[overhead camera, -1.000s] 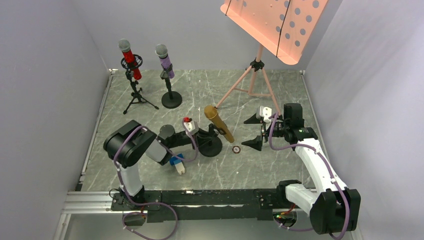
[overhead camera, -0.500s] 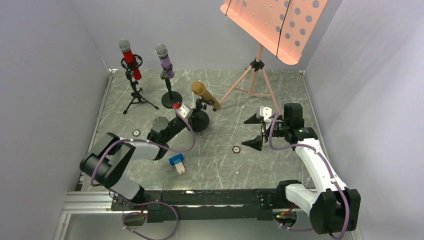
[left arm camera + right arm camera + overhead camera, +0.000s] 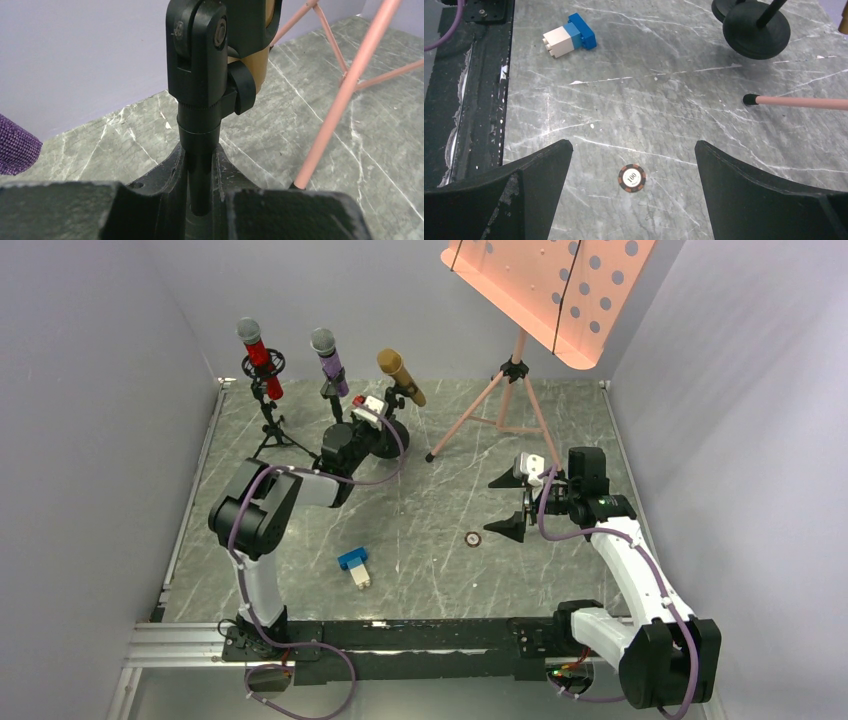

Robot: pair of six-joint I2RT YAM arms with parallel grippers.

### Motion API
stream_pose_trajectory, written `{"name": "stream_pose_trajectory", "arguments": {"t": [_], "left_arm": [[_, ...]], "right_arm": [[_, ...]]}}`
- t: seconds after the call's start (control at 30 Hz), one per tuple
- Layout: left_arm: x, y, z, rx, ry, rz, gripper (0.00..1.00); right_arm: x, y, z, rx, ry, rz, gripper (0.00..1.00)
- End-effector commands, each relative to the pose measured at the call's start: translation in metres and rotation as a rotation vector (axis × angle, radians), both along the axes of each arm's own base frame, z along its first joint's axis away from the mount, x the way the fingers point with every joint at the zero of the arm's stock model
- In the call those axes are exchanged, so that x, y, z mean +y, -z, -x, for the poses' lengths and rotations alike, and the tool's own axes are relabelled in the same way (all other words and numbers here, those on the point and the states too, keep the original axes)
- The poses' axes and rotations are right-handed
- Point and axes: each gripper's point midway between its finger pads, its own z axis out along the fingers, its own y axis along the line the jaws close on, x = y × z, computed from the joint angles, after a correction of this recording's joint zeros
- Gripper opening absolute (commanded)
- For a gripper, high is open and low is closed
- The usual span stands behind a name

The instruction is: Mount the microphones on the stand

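The gold microphone (image 3: pixel 400 376) sits tilted in the clip of a black round-base stand (image 3: pixel 392 430) at the back of the table. My left gripper (image 3: pixel 378 420) is shut on this stand's post (image 3: pixel 201 165), just under the clip joint. The red microphone (image 3: pixel 258 357) stands in its tripod stand at the back left. The purple microphone (image 3: pixel 329 360) stands in its round-base stand beside it; its purple body (image 3: pixel 15 150) shows at the left edge of the left wrist view. My right gripper (image 3: pixel 515 503) is open and empty above the table at the right (image 3: pixel 633 150).
A pink tripod music stand (image 3: pixel 515 380) with a perforated tray stands at the back right; one leg (image 3: pixel 345 95) is close to the gold microphone's stand. A blue-and-white block (image 3: pixel 355 567) and a poker chip (image 3: pixel 473 538) lie on the marble table.
My left gripper has carried the stand with the gold microphone from the table's middle to the back, beside the purple microphone's stand. The right arm has not moved.
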Motion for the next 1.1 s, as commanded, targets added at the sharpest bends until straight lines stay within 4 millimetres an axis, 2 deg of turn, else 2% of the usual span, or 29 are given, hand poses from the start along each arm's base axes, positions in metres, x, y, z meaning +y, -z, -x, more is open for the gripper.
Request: {"name": "stream_pose_trajectory", "arguments": {"t": [0.0, 0.33, 0.77, 1.07], "left_arm": [[-0.005, -0.061, -0.019, -0.128, 0.003, 0.111, 0.00], [-0.014, -0.039, -0.037, -0.035, 0.001, 0.150, 0.00], [-0.020, -0.034, -0.050, 0.028, 0.021, 0.169, 0.00], [-0.020, -0.032, -0.051, 0.045, 0.016, 0.174, 0.14]], "right_arm": [[0.002, -0.017, 0.001, -0.078, -0.033, -0.020, 1.00], [0.001, -0.017, 0.001, -0.080, -0.033, -0.016, 1.00], [0.000, -0.019, 0.001, -0.086, -0.035, -0.016, 1.00], [0.000, -0.022, 0.002, -0.093, -0.034, -0.019, 1.00]]}}
